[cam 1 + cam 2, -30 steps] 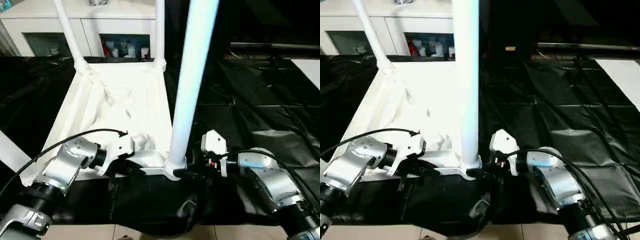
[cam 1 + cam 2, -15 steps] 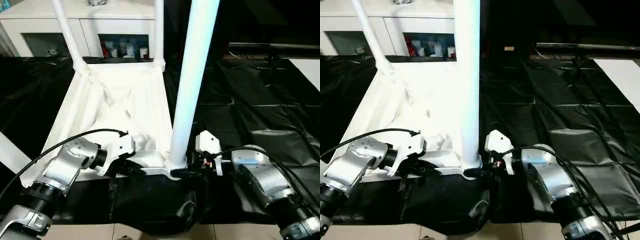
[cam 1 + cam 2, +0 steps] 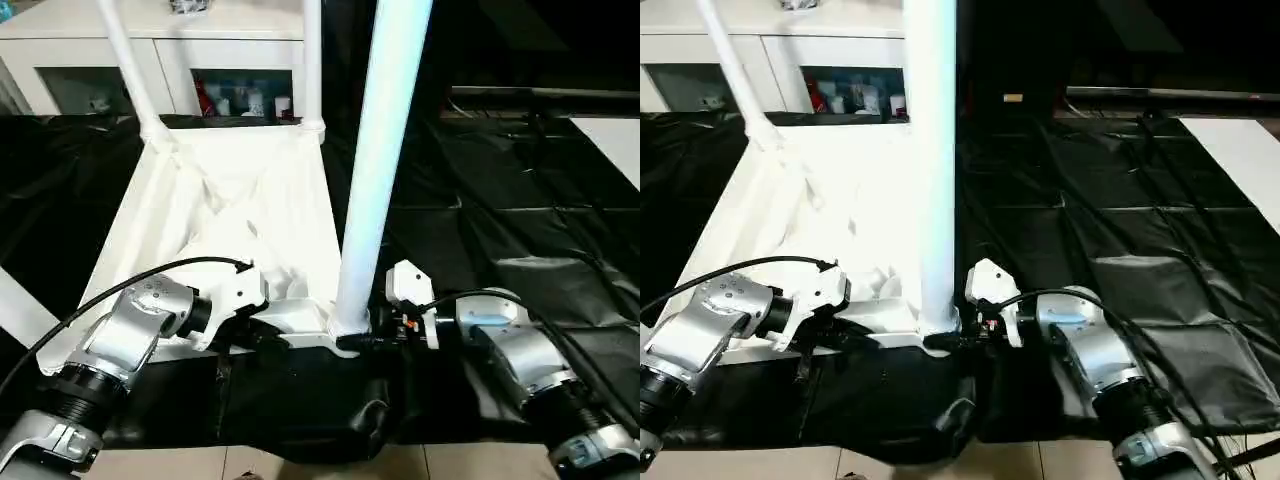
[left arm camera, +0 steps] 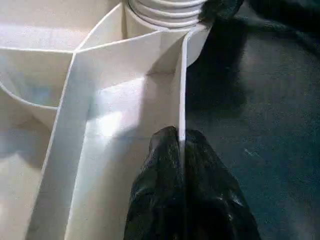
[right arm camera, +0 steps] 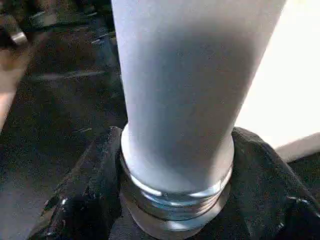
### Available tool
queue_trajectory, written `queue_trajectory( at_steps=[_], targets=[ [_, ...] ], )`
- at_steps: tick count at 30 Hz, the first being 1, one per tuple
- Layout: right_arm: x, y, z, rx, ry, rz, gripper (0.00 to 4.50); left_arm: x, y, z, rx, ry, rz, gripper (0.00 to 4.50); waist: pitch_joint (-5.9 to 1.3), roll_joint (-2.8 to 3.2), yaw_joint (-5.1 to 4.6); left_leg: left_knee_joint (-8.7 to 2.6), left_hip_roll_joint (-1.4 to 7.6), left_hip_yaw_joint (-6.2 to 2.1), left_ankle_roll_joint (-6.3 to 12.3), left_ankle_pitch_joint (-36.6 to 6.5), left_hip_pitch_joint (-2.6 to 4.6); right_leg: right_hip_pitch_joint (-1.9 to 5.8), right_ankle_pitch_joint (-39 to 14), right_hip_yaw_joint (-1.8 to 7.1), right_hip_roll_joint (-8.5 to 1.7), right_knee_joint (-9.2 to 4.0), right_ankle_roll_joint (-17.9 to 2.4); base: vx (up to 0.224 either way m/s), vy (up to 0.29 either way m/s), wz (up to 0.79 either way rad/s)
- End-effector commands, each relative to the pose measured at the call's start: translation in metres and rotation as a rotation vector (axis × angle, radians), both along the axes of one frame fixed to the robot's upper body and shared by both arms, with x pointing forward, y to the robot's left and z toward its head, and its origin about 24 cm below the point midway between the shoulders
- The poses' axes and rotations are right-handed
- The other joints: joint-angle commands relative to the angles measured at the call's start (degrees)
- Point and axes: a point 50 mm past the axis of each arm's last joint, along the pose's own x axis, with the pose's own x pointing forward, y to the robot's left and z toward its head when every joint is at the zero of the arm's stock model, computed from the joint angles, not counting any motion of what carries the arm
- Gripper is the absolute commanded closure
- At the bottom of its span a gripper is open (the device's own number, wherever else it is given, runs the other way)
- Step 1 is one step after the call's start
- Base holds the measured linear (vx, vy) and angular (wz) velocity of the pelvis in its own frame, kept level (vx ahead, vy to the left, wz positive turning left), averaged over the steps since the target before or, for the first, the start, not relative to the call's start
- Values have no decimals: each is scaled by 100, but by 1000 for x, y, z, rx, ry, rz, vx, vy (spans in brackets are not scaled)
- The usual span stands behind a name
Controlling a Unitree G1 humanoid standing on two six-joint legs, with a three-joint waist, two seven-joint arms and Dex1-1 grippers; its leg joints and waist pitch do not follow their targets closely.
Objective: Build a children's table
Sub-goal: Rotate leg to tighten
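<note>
Right gripper hugging the near leg at its base, left gripper pinching the table rim

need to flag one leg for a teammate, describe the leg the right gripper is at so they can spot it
Start at the upturned white table on the black sheeting. At its near right corner a thick white leg stands upright. It is the nearest leg, with the right gripper at its threaded base.

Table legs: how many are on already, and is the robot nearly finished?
Two far legs already stand in the upside-down tabletop's corner sockets. The near leg is being worked on: the right tool has its fingers on either side of the leg's threaded base, while the left tool pinches the tabletop's edge rib. A fourth leg shows at the left edge; its socket can't be seen.
</note>
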Motion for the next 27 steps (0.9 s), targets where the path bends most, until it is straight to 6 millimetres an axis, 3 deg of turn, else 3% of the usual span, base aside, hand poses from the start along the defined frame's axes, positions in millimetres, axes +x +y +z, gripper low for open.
queue_trajectory(
  at_steps=[1, 5, 8, 9, 11, 12, 14, 16, 17, 22, 24, 27],
  targets=[
    [10, -7, 2, 20, -25, -145, 178, 11, -5, 3, -48, -51, 68, 450, -258, -50, -15, -460, 371, -118, 382, -500, 54, 227, 101, 233, -479, -424, -1734, 0, 0, 0],
    [19, 1, -7, 69, -21, -390, 178, 31, -15, 8, -105, -92, 216, 450, -182, -68, -59, -502, 376, -117, 225, -603, 63, 179, -175, 253, -488, -460, -1656, 0, 0, 0],
    [25, 8, -10, 86, -25, -524, 178, 37, -21, 8, -113, -110, 263, 450, -170, -98, -106, -509, 366, -127, 233, -524, 37, 214, 5, 244, -482, -448, -1632, 0, 0, 0],
    [30, 13, -12, 83, -29, -620, 178, 39, -24, 6, -109, -121, 285, 450, -164, -79, -108, -510, 369, -126, 246, -506, 46, 201, 27, 247, -487, -449, -1636, 0, 0, 0],
    [37, 23, -15, 68, -39, -780, 178, 44, -29, 3, -104, -136, 337, 450, -147, -76, -133, -529, 354, -128, 166, -533, 40, 196, -109, 251, -494, -468, -1629, 0, 0, 0],
    [37, 23, -15, 68, -39, -780, 178, 44, -29, 3, -104, -136, 337, 450, -145, -85, -157, -544, 342, -124, 89, -605, 54, 199, -269, 252, -487, -494, -1597, 0, 0, 0],
    [43, 40, -18, 35, -36, -910, 178, 47, -38, 0, -105, -142, 354, 450, -147, -77, -181, -548, 337, -119, 78, -513, 52, 193, -160, 261, -486, -485, -1567, 0, 0, 0],
    [44, 45, -19, 31, -37, -921, 178, 47, -40, -1, -110, -141, 355, 450, -148, -76, -185, -550, 339, -116, 156, -401, 35, 222, 103, 263, -485, -476, -1548, 0, 0, 0],
    [45, 57, -15, 38, -61, -918, 178, 48, -42, -1, -114, -140, 354, 450, -161, -101, -183, -549, 341, -114, 217, -301, 34, 233, 268, 255, -481, -462, -1541, 0, 0, 0],
    [45, 64, -9, 130, -53, -873, 178, 46, -38, -2, -101, -133, 325, 450, -159, -88, -184, -554, 371, -114, 418, -242, 33, 243, 604, 247, -493, -434, -1574, 0, 0, 0],
    [45, 60, -6, 162, -54, -883, 122, 44, -36, -3, -98, -131, 313, 450, -162, -87, -197, -554, 377, -114, 454, -228, 35, 248, 689, 248, -496, -428, -1611, 0, 0, 0],
    [47, 53, -2, 176, -80, -885, 99, 43, -34, -4, -94, -123, 295, 450, -175, -81, -197, -549, 383, -108, 493, -207, 45, 253, 728, 245, -500, -428, -1673, 0, 0, 0]
  ],
)
